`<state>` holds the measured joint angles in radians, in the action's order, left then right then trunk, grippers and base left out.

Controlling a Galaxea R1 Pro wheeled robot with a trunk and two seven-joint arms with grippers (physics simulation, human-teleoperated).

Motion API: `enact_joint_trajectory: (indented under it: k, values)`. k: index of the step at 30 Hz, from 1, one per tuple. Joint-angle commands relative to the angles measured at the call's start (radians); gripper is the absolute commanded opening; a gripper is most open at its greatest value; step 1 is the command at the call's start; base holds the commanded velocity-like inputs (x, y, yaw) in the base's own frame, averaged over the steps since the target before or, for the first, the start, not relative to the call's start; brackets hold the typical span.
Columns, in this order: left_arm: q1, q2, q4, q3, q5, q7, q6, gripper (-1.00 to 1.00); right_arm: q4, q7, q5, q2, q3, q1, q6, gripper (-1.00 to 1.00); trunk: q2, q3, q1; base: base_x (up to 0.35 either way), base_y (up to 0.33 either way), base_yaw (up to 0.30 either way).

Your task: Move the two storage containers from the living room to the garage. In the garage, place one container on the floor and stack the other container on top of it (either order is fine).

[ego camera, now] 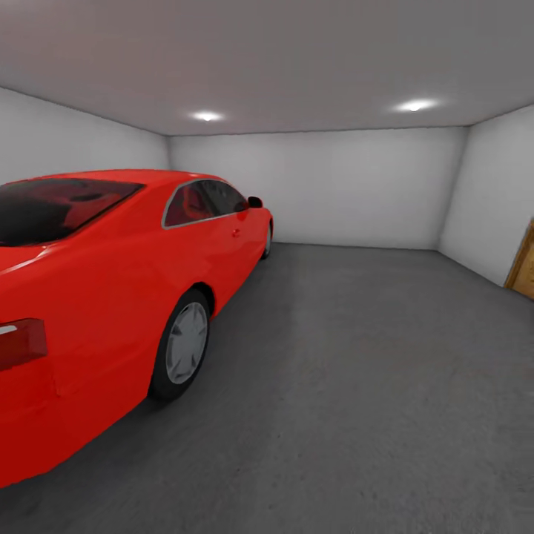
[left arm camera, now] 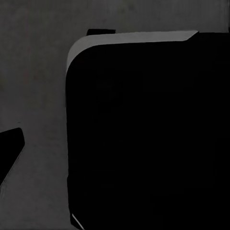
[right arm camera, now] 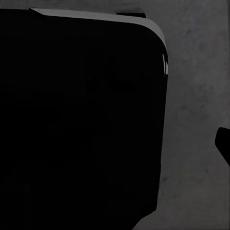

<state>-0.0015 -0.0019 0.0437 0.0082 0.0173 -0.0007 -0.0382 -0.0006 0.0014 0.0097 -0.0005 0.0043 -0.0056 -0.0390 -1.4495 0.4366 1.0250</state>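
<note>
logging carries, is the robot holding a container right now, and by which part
Cannot be told. The head view has the red car and the bare floor; both wrist views are mostly blocked by a black shape.

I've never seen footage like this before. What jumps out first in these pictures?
A bright red car fills the left side of the head view, parked on a dark grey floor in a bare, white-walled room with two ceiling lights. A sliver of a wooden door shows at the right edge. Both wrist views are mostly taken up by a large black rounded shape over the same grey floor.
</note>
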Motion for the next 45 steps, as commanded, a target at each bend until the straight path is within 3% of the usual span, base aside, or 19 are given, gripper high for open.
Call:
enact_joint_trajectory:
  k: [1, 6, 11, 45]
  values:
    - [0.0, 0.001, 0.014, 0.002, 0.026, 0.0, -0.003, 1.0, 0.001, 0.0, 0.0, 0.0, 0.0, -0.001, -0.007, 1.0, 0.0, 0.0, 0.0, 0.0, 0.0, -0.259]
    - [0.0, 0.004, 0.028, 0.001, 0.14, -0.001, -0.004, 1.0, 0.001, 0.0, 0.004, -0.002, 0.002, -0.001, -0.014, 1.0, 0.0, -0.002, 0.0, 0.0, 0.0, -0.259]
    - [0.0, 0.006, 0.03, 0.001, 0.185, -0.001, -0.005, 1.0, 0.001, 0.002, 0.006, -0.003, 0.004, -0.001, -0.015, 1.0, 0.0, -0.005, 0.0, 0.0, 0.0, -0.258]
    - [0.0, 0.002, 0.03, -0.001, 0.193, -0.001, -0.026, 1.0, 0.002, 0.0, 0.004, -0.01, 0.003, -0.001, -0.019, 1.0, 0.0, -0.021, 0.0, 0.0, 0.0, -0.258]
